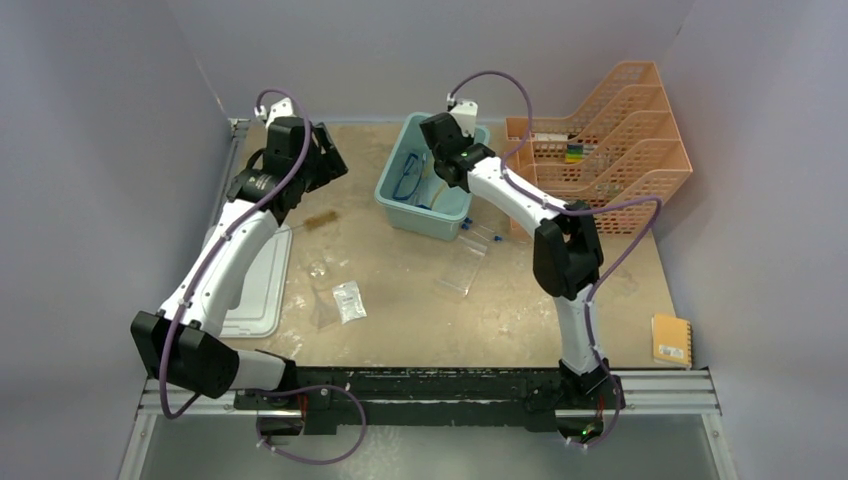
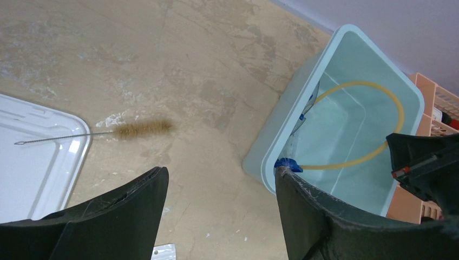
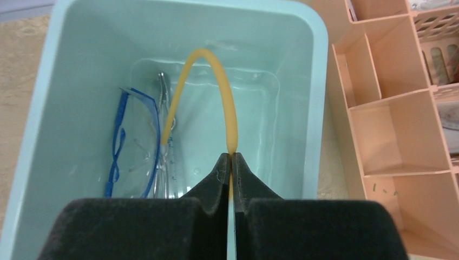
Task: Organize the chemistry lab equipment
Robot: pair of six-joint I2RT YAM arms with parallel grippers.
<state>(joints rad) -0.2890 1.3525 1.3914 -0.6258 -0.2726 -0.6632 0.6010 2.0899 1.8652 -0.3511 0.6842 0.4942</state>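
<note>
**Ana:** From above, how much room is there around each set of fingers?

**Ben:** The left gripper (image 1: 330, 162) hangs wide open and empty over bare table. The thin brush (image 1: 318, 222) lies just on the base side of its fingers, its wire handle reaching onto the edge of the white lid (image 1: 258, 295). The right gripper (image 1: 436, 135) sits over the blue bin (image 1: 396, 207), within its rim. The orange mesh tray (image 1: 620, 150) is close on its outer side.

**Ana:** Counts?

**Ben:** There is one clear rack (image 1: 462, 265) with two blue-capped tubes (image 1: 478, 232) that I can make out. There are at least two small plastic packets (image 1: 349, 300), and one pair of goggles (image 1: 405, 180) in the bin.

**Ana:** And the left wrist view?

**Ben:** The left gripper (image 2: 222, 179) shows open table between its spread fingers (image 2: 108, 216). The brush (image 2: 142, 129) lies ahead of the left finger, long axis crosswise, bristles toward the bin (image 2: 303, 108). The bin's corner sits just beyond the right finger.

**Ana:** And the right wrist view?

**Ben:** The right gripper (image 3: 231, 157) is pinched shut on one amber rubber tube (image 3: 181, 86). The tube arches up ahead of the fingertips and comes down to their left. The goggles (image 3: 116, 146) and one pair of metal tongs (image 3: 162, 81) lie on the floor of the bin (image 3: 319, 81), left of the fingers, long axes running away from them. The bin's walls are close on both sides.
</note>
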